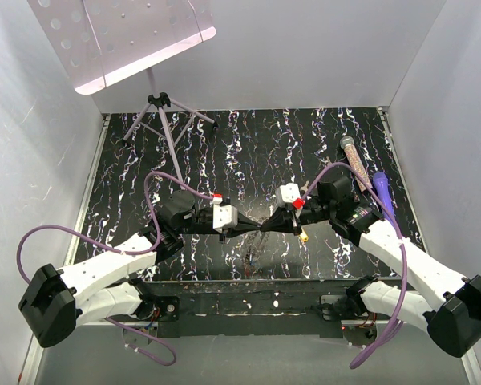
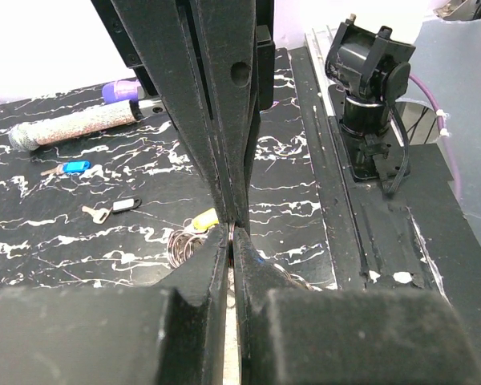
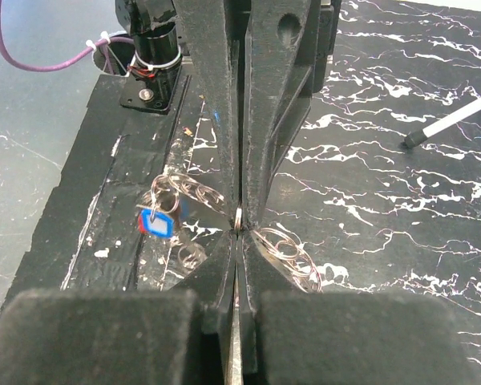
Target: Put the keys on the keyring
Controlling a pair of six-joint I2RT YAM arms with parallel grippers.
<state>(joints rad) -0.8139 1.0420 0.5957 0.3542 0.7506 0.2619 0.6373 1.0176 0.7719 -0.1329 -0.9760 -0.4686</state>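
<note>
White walls box in a black, white-veined tabletop in the top view. A tripod stand occupies its far left, and a glittery microphone and a purple marker lie at the far right. The left claw and right claw meet tip to tip over the middle, both closed, with bare surface around them. What they pinch is too fine to make out from up here. A yellow-headed key shows just beside the right claw's fingers, so the right arm is the nearer one to it.

From the left wrist, the left claw is shut and the right claw points straight at it, also shut, tips touching. The yellow-headed key lies slanted just left of the meeting point, against loops of the keyring. Farther out on the same side lie a dark-tagged key and a blue-headed key, both running roughly crosswise to the claws, toward the microphone.

From the right wrist, the right claw and left claw nip the same short stretch of keyring wire, with thin loops spilling to both sides. A blurred blue-and-red key hangs among the left-hand loops and looks already threaded. A white tripod leg crosses the tabletop well apart. Both claws are busy with the ring, so fetching a loose key probably means the right one letting go and reaching out sideways.
</note>
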